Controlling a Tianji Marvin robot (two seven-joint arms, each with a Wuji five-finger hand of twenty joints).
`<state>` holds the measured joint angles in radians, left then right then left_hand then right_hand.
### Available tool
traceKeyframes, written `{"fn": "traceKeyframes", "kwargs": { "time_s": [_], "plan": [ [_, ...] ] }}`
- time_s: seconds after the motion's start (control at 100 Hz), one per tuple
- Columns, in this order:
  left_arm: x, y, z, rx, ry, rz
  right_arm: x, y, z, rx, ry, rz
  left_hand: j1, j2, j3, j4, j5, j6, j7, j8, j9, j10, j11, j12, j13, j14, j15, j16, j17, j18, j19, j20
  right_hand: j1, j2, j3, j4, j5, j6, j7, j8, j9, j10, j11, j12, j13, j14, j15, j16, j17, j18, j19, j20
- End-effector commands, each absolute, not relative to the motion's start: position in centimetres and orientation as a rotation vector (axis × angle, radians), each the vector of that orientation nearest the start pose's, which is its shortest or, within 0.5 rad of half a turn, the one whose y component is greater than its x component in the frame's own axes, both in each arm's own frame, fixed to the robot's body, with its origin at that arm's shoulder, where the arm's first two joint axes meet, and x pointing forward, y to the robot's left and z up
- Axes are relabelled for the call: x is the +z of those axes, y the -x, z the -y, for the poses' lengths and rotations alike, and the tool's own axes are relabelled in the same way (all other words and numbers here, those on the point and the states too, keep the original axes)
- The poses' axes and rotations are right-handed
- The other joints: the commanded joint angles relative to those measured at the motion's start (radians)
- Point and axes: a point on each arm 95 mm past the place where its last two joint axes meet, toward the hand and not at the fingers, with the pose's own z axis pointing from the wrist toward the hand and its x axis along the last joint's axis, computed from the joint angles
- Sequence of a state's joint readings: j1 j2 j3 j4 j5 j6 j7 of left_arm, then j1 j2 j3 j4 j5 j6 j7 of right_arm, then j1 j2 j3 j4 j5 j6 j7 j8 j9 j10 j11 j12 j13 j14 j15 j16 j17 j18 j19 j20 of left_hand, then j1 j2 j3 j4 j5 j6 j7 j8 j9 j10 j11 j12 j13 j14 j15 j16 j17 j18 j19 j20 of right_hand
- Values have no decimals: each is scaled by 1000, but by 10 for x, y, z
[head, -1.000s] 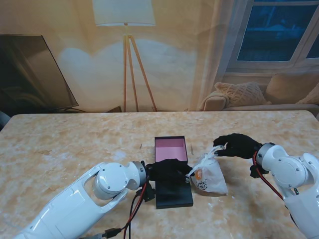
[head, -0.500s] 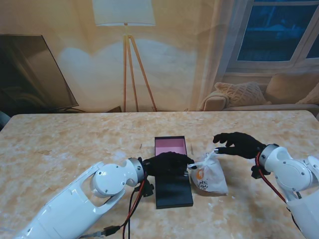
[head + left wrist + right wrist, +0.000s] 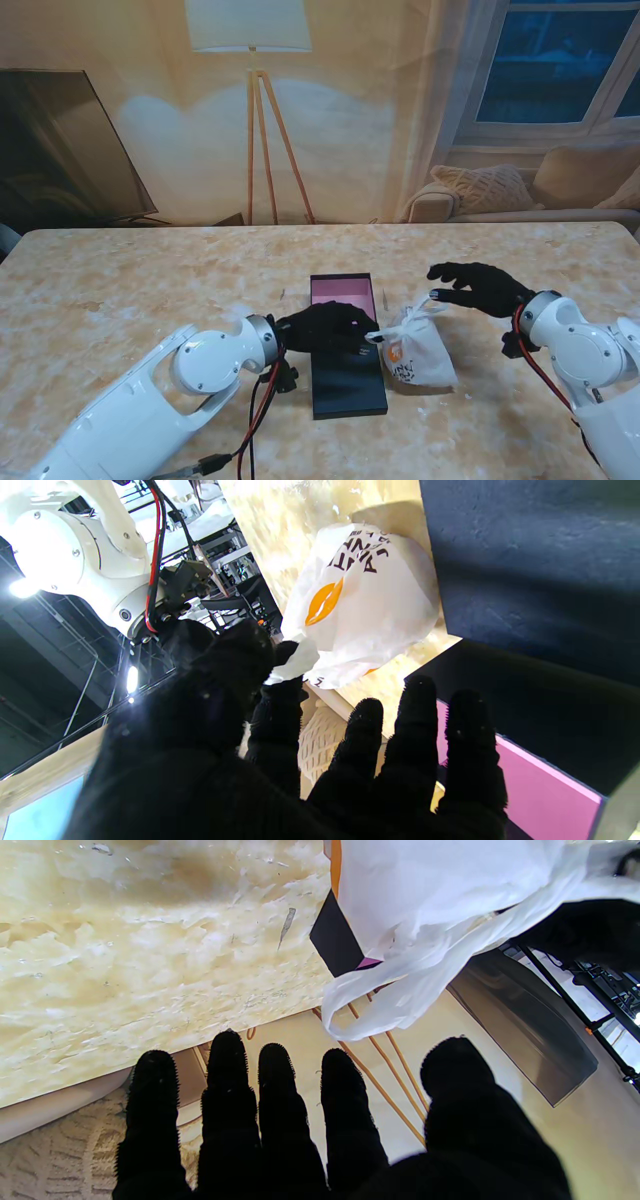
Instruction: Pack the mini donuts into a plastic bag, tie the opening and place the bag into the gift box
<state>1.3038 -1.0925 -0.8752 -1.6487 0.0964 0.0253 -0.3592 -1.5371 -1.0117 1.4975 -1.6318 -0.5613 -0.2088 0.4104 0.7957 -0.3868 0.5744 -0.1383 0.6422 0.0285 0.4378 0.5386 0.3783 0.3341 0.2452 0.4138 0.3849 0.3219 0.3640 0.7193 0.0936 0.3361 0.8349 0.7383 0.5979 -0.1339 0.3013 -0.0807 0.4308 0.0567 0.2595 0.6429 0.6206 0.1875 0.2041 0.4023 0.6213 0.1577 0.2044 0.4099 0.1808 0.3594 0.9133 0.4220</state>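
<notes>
The left hand (image 3: 325, 327) reaches across the box (image 3: 345, 350), thumb and forefinger pinching the bag (image 3: 418, 352) neck, which points to 10 o'clock. The right hand (image 3: 475, 288) hovers at the bag's 2 o'clock, fingers (image 3: 227, 1075) spread.

Left hand (image 3: 325, 327) pinched closed at thumb and forefinger; right hand (image 3: 478, 287) with fingers (image 3: 280, 1100) spread apart.

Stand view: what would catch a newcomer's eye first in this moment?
The white plastic bag with its orange print, sitting on the marble-look table just right of the gift box, whose inside is pink. The black-gloved left hand pinches one handle of the bag over the box; the wrist view confirms the grip. The right hand hovers with spread fingers over the bag's farther side, holding nothing.
</notes>
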Motion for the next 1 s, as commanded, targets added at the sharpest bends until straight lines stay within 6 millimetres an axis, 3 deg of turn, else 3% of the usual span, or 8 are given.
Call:
{"fn": "traceKeyframes", "kwargs": {
  "time_s": [0.0, 0.08, 0.09, 0.12, 0.21, 0.34, 0.59, 0.99],
  "plan": [
    [-289, -391, 135, -2034, 1925, -1842, -270, -420, 86, 1632, -1547, -1575, -64, 18, 33, 30, 23, 28, -33, -37, 16, 2, -9, -14, -10, 3, -12, -18, -5, -12, -13, 1, -12, 32, -17, 27, -17, -22, 2, -11, -4, 17, -2, 3, -6, 5, -12, -15, -13, 17, -2, -13],
    [-289, -391, 136, -2037, 1932, -1833, -270, -420, 86, 1633, -1543, -1580, -96, 3, 65, 33, 30, 145, -120, -102, 35, 15, -8, -19, 7, 9, -4, -16, 11, -12, -16, -8, -9, 32, -21, 27, -17, -26, 5, -12, -1, 14, 0, 5, -4, 4, -9, -11, -11, 18, 1, -12],
    [-289, -391, 137, -2038, 1933, -1832, -270, -420, 86, 1633, -1542, -1581, -107, -2, 69, 32, 19, 194, -159, -126, 43, 19, -8, -21, 15, 9, -1, -14, 17, -12, -14, -10, -9, 31, -21, 27, -17, -26, 5, -12, -1, 13, 1, 5, -4, 4, -9, -11, -11, 18, 1, -12],
    [-290, -391, 137, -2040, 1940, -1828, -270, -420, 86, 1632, -1541, -1584, -121, -5, 74, 30, -1, 235, -206, -155, 48, 21, -9, -25, 21, 11, 1, -14, 21, -11, -11, -11, -8, 30, -21, 27, -18, -26, 6, -12, 0, 11, 1, 6, -5, 4, -9, -11, -11, 18, 2, -12],
    [-291, -391, 139, -2037, 1944, -1831, -271, -419, 87, 1628, -1540, -1590, -151, -12, 81, 27, -37, 282, -293, -198, 49, 20, -8, -30, 23, 10, -1, -15, 20, -4, -7, -13, -5, 27, -23, 27, -15, -23, 9, -12, 7, 8, 6, 10, 1, 1, -5, -7, -10, 18, 3, -12],
    [-291, -391, 140, -2038, 1949, -1828, -271, -419, 87, 1629, -1541, -1589, -157, -5, 81, 27, -106, 273, -343, -220, 43, 14, -10, -33, 20, 7, -10, -22, 18, -8, -8, -14, -1, 24, -25, 28, -4, -23, 19, -10, 16, 4, 17, 18, 9, -1, 4, -1, -8, 18, 6, -11],
    [-289, -391, 138, -2031, 1888, -1835, -271, -420, 86, 1640, -1531, -1590, -169, 44, 47, 33, -230, 352, -416, -279, 52, 34, -3, -56, 45, 11, -49, -75, 31, -18, -21, -31, 3, 24, -28, 28, 1, -14, 26, -9, 25, 0, 31, 33, 15, -5, 19, 10, -1, 15, 12, -10],
    [-277, -396, 137, -2044, 1741, -1819, -270, -420, 85, 1650, -1527, -1576, -169, 71, -9, 38, -219, 326, -387, -266, -19, 45, 0, -47, -28, 19, -29, -70, -2, -20, -19, -44, 19, 34, -26, 30, 9, -8, 31, -7, 32, 0, 38, 41, 22, -4, 28, 15, 4, 13, 18, -11]
  ]
}}
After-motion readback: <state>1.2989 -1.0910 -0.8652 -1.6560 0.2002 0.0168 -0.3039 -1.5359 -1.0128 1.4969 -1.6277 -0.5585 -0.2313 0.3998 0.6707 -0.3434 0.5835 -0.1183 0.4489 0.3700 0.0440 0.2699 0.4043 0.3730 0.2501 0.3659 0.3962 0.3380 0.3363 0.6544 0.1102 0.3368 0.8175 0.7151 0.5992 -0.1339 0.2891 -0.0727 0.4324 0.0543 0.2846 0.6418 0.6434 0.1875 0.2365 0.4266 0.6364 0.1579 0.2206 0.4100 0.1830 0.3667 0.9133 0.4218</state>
